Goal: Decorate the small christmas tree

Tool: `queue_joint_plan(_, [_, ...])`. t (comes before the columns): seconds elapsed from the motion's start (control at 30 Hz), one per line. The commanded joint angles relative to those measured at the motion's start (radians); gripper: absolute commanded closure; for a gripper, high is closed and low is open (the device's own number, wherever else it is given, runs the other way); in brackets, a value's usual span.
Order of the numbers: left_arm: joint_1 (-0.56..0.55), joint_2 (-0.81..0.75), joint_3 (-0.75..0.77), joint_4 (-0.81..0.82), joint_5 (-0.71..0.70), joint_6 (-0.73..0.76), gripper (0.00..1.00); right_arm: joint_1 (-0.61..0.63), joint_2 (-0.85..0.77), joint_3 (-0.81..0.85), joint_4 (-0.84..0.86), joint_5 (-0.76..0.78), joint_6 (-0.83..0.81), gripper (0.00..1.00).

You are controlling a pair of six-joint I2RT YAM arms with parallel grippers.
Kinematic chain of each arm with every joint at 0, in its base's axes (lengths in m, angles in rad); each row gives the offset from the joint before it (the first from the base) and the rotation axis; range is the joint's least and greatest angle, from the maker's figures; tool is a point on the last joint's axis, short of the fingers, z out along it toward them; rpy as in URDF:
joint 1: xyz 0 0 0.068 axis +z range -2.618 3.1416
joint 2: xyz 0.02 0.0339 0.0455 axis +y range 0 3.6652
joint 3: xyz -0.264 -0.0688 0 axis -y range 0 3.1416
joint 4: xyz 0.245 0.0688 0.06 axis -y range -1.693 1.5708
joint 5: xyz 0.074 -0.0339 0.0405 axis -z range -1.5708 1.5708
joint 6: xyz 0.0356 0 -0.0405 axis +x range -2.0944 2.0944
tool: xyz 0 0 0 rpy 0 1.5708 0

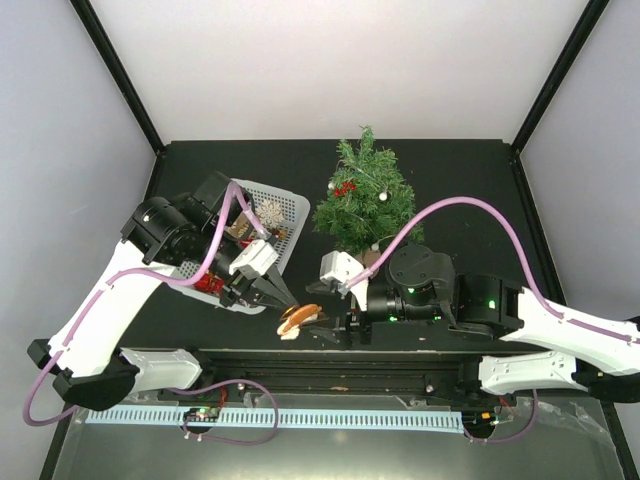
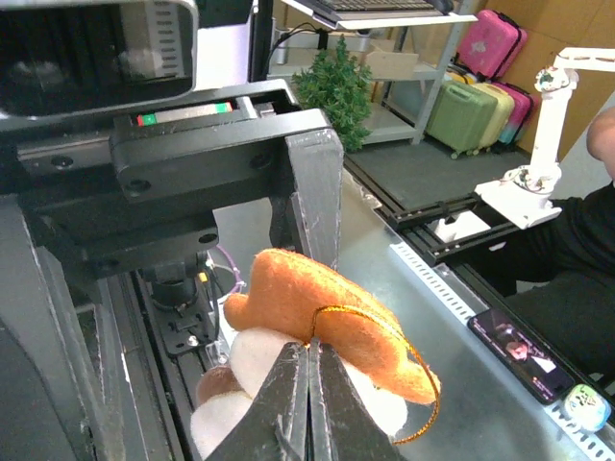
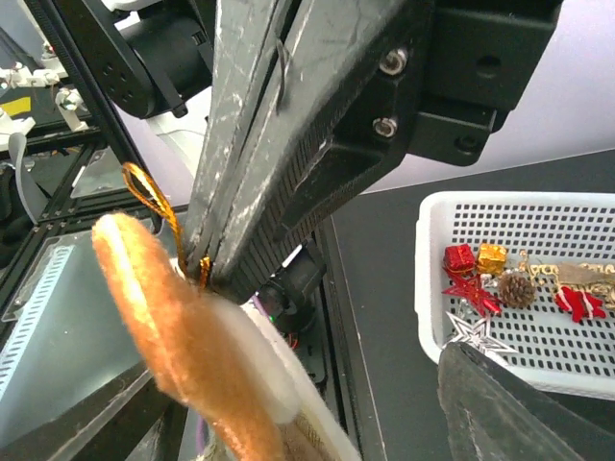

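Observation:
My left gripper (image 1: 290, 306) is shut on the gold hanging loop (image 2: 420, 363) of an orange and white felt ornament (image 1: 300, 318), holding it above the table's near edge. In the left wrist view the shut tips (image 2: 309, 363) pinch the loop where it meets the ornament (image 2: 327, 312). My right gripper (image 1: 330, 322) stands open just right of the ornament, one finger (image 2: 313, 192) behind it. In the right wrist view the ornament (image 3: 159, 317) hangs between my open right fingers (image 3: 500, 408). The small christmas tree (image 1: 362, 198) stands upright at the back, with red berries and small baubles on it.
A white basket (image 1: 291, 205) left of the tree holds several small ornaments, among them a red gift box (image 3: 459, 257), a pine cone (image 3: 517, 289) and a silver star (image 3: 474, 328). Its near rim (image 3: 430, 288) lies close to my left gripper. The metal frame rail (image 1: 330, 378) runs below the arms.

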Motion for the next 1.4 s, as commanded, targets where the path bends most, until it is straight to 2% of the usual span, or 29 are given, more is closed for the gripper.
queue_joint_plan(0.0, [-0.005, -0.015, 0.046, -0.02, 0.04, 0.026, 0.98, 0.011, -0.003, -0.024, 0.052, -0.026, 0.022, 0.3])
queue_joint_plan(0.07, [-0.005, -0.017, 0.046, -0.02, 0.04, 0.027, 0.98, 0.013, -0.007, -0.036, 0.06, -0.018, 0.029, 0.35])
queue_joint_plan(0.13, [-0.005, -0.016, 0.047, -0.021, 0.042, 0.027, 0.98, 0.013, -0.017, -0.049, 0.068, -0.003, 0.035, 0.45])
queue_joint_plan(0.4, [-0.005, -0.017, 0.038, -0.018, 0.021, 0.034, 0.98, 0.015, -0.06, -0.074, 0.071, 0.042, 0.047, 0.98])
queue_joint_plan(0.63, [-0.005, -0.014, 0.002, 0.019, -0.024, 0.015, 0.97, 0.015, -0.122, -0.089, 0.058, 0.058, 0.057, 0.99])
queue_joint_plan(0.83, [-0.005, -0.001, -0.004, 0.088, -0.077, -0.042, 0.69, 0.015, -0.16, -0.093, -0.012, 0.058, 0.08, 0.99])
queue_joint_plan(1.0, [-0.004, 0.004, -0.021, 0.168, -0.133, -0.087, 0.55, 0.015, -0.203, -0.1, -0.078, 0.098, 0.111, 0.99])
queue_joint_plan(1.17, [-0.003, -0.026, -0.108, 0.351, -0.273, -0.205, 0.5, 0.015, -0.26, -0.102, -0.147, 0.148, 0.152, 0.99])
queue_joint_plan(1.37, [-0.002, -0.012, -0.137, 0.467, -0.426, -0.284, 0.49, 0.014, -0.296, -0.09, -0.226, 0.194, 0.208, 0.99])
